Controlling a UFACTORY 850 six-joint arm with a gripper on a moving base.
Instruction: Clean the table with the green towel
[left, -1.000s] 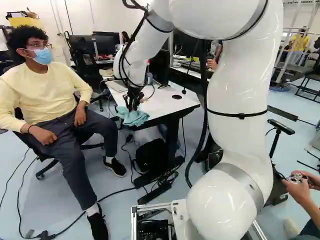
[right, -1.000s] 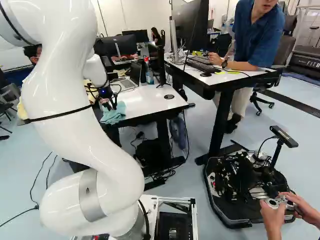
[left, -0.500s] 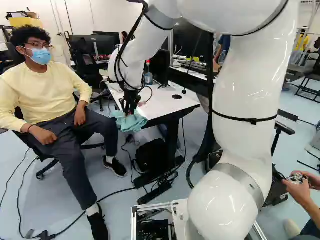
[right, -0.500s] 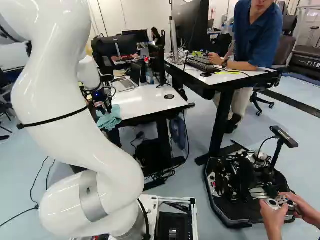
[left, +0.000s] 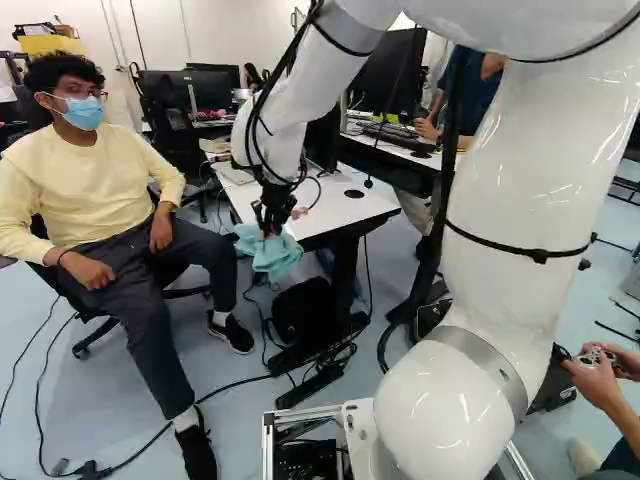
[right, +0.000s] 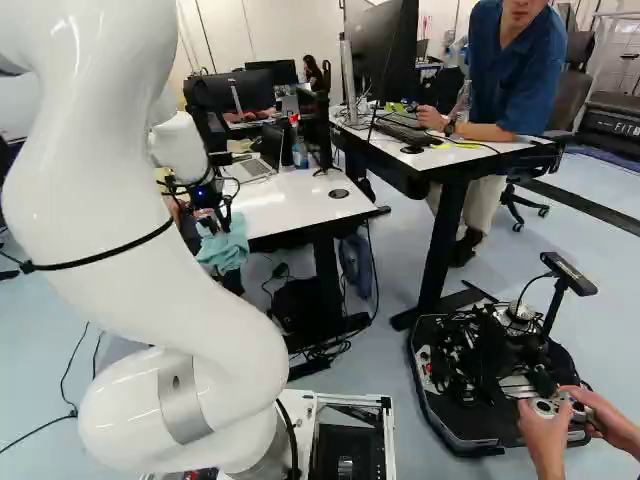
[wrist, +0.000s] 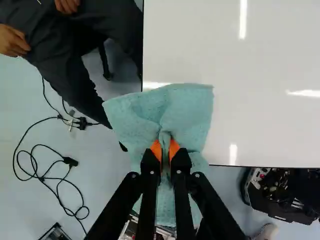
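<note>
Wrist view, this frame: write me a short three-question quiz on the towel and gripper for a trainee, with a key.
1. True or false: the gripper is shut on the green towel, with cloth pinched between its two fingers.

2. Multiple choice: in the wrist view, how does the towel appear against the white table?
a) wholly within the table top
b) overlapping a corner, part of it past the edges
c) wholly apart from the table

3. Fill in the missing word: the gripper's pads are ____ in colour.

Key: 1 true; 2 b; 3 orange.
</note>
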